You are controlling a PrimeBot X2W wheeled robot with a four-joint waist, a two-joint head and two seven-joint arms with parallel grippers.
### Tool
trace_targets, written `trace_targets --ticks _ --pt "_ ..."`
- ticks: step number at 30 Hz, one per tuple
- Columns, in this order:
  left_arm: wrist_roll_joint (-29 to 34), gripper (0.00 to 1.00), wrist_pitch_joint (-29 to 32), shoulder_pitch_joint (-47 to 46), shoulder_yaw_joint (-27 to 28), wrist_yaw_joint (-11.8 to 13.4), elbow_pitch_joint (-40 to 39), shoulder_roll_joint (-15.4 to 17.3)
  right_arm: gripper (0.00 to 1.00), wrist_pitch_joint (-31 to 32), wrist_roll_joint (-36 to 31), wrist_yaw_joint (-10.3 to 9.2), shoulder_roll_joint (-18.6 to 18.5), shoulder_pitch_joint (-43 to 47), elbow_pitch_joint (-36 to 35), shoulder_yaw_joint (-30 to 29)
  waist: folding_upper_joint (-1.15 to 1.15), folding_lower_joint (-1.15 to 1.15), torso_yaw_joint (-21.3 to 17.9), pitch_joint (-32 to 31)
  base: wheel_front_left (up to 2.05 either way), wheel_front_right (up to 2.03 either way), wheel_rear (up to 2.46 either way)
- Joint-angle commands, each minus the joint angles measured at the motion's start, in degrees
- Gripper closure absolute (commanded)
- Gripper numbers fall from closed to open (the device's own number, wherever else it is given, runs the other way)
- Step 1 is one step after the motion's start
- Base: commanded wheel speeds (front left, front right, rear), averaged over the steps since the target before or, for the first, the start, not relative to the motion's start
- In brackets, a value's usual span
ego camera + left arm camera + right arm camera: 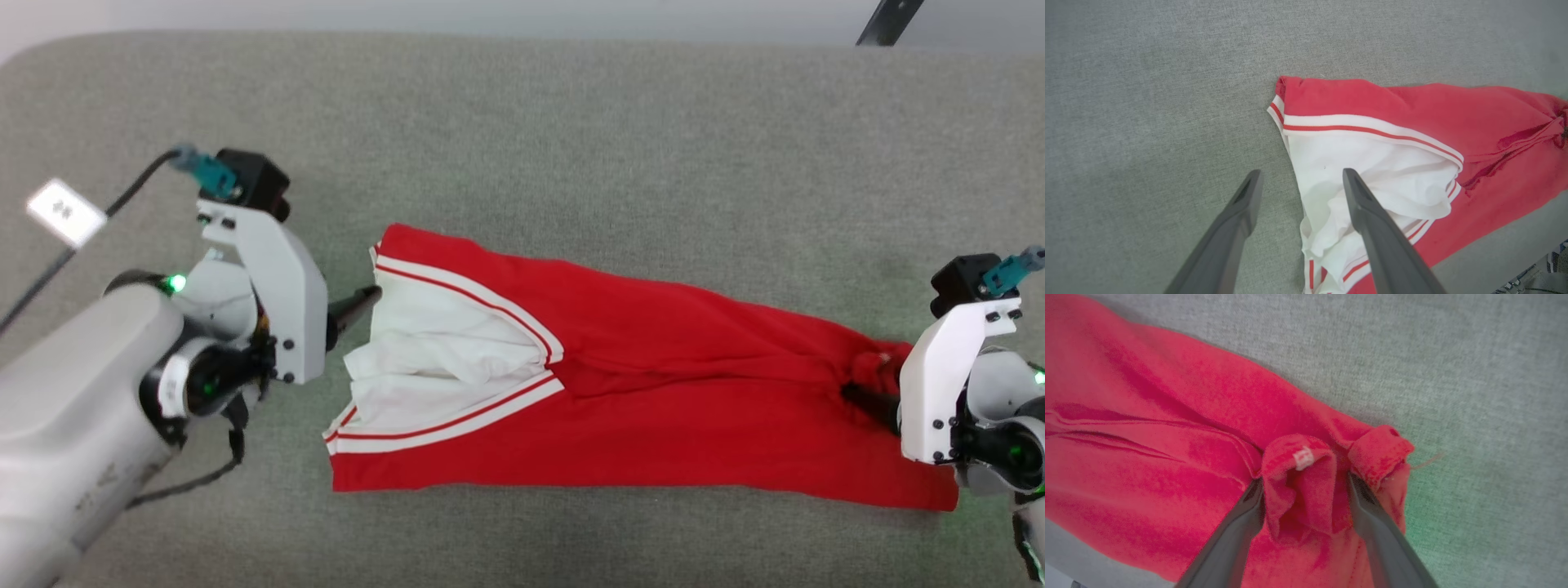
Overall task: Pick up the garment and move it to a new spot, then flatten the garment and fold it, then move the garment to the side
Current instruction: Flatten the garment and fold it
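- Grey, felt-like worktop (571, 122): spreads under everything, across the whole head view.
- Red garment (653, 392): lies on the middle of the worktop, folded lengthwise into one long band. Runs from the robot's left to its right, with the right end sitting a little nearer the robot. Shows a rumpled crease along the centre line.
- Dark-fingered left tool (1302, 173): sits at the garment's left end, low over the worktop, and stands open with its fingers spread apart. Has one finger (1241, 216) over bare grey surface and the other over white cloth, clamping neither.
- Dark-fingered right tool (1305, 482): sits at the garment's right end, also open, with its fingers spread wide. Has a bunched knob of red cloth standing loose in the gap, not touching both inner faces.
- White sleeve (433, 343): bunches at the left end between red layers, just beside the left tool's fingertip.
- White-and-red striped trim (478, 298): borders the sleeve on its far and near sides in the head view, the two bands converging toward the garment's middle.
- Small white tag (1303, 458): sits on the red bunch between the right tool's fingers, its print too blurred to read.
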Motion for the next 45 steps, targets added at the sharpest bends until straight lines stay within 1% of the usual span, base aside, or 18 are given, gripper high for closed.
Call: trace_targets --ticks 1,6,7,10,12,13,15,16,18,19,21,22,24,27,33,37,42,45 --pt "0.5 0.0 -1.97 1.65 0.42 -0.76 0.41 -0.04 0.0 -0.46 -0.41 -0.09 0.35 1.5 1.25 0.23 0.0 0.0 -0.24 -1.51 0.0 0.0 0.0" --pt "2.61 0.0 -14.88 6.56 2.72 -2.05 0.27 0.02 0.0 -2.28 -0.41 -0.09 0.75 4.1 1.5 -0.43 0.0 0.0 -0.81 -5.32 0.0 0.0 0.0" --pt "3.66 0.0 -17.62 7.7 2.65 -2.77 -0.26 0.15 0.0 -2.52 -0.24 -0.09 0.94 4.8 1.4 -0.45 0.0 0.0 -0.89 -6.05 0.0 0.0 0.0" --pt "5.45 0.0 -25.16 11.48 3.27 -2.29 -1.03 0.39 0.0 -3.21 -0.01 -0.09 0.96 7.16 0.95 -1.18 0.0 0.0 -0.93 -8.08 0.0 0.0 0.0" --pt "5.82 0.0 -29.88 14.28 3.98 -1.13 -1.39 0.18 0.0 -4.14 -0.33 -0.09 1.01 8.72 0.57 -1.79 0.0 0.0 -0.8 -9.44 0.0 0.0 0.0" --pt "7.09 0.0 -32.48 15.35 4.09 -0.68 -1.86 0.38 0.0 -4.48 -0.47 -0.09 1.16 9.52 0.4 -2.05 0.0 0.0 -0.75 -10.11 0.0 0.0 0.0" --pt "6.93 0.0 -37.57 18.29 5.29 0.99 -2.35 -0.09 0.0 -5.27 -0.25 -0.08 1.4 11.04 -0.39 -2.23 0.0 0.0 -0.58 -11.11 0.0 0.0 0.0" --pt "7.97 0.0 -40.09 19.54 5.49 1.5 -2.99 -0.09 0.0 -5.85 -0.02 -0.08 1.43 11.74 -0.76 -2.53 0.0 0.0 -0.54 -11.55 0.0 0.0 0.0" --pt "8.44 0.0 -42.87 22.34 6.46 2.64 -4.15 -0.72 0.0 -7.22 0.13 -0.08 1.58 13.08 -1.45 -3.17 0.0 0.0 -0.38 -12.3 0.0 0.0 0.0" --pt "10.05 0.0 -43.77 23.42 6.78 3.19 -4.82 -0.59 0.0 -8.04 0.17 -0.08 1.64 13.65 -1.77 -3.3 0.0 0.0 -0.27 -12.57 0.0 0.0 0.0" --pt "12.08 0.0 -44.48 26.13 7.86 3.56 -6.21 -1.36 0.0 -9.45 -0.04 -0.08 1.69 14.65 -2.21 -3.69 0.0 0.0 0.01 -13.08 0.0 0.0 0.0" --pt "12.08 0.0 -44.48 26.13 7.86 3.56 -6.21 -1.36 0.0 -9.45 -0.04 -0.08 1.69 14.65 -2.21 -3.69 0.0 0.0 0.01 -13.08 0.0 0.0 0.0" --pt "15.5 0.0 -44.69 28.79 10.68 4.13 -7.78 -2.72 0.0 -10.48 -0.11 -0.08 1.95 15.83 -2.56 -3.91 0.0 0.0 0.5 -13.63 0.0 0.0 0.0" --pt "20.06 0.0 -44.59 35.0 17.89 4.23 -10.02 -6.39 0.0 -12.51 0.56 -0.08 2.24 17.1 -3.35 -4.9 0.0 0.0 1.12 -14.31 0.0 0.0 0.0" --pt "29.81 0.0 -44.63 45.81 31.17 0.55 -11.67 -15.06 0.0 -17.98 0.61 -0.08 2.73 19.13 -5.08 -4.87 0.0 0.0 1.89 -15.52 0.0 0.0 0.0" --pt "35.23 0.0 -44.64 50.16 37.76 -3.18 -11.49 -20.55 0.0 -22.98 1.18 -0.08 2.5 20.02 -6.73 -4.18 0.0 0.0 2.08 -15.75 0.0 0.0 0.0" --pt "43.27 0.0 -44.65 54.46 46.31 -7.8 -12.18 -27.28 0.0 -31.95 1.84 -0.07 1.4 21.44 -8.46 -3.14 0.0 0.0 2.33 -15.68 0.0 0.0 0.0" --pt "47.47 0.0 -44.65 56.4 50.22 -10.85 -11.75 -30.39 0.0 -36.7 1.17 -0.07 0.41 21.37 -9.3 -1.54 0.0 0.0 1.88 -15.24 0.0 0.0 0.0"
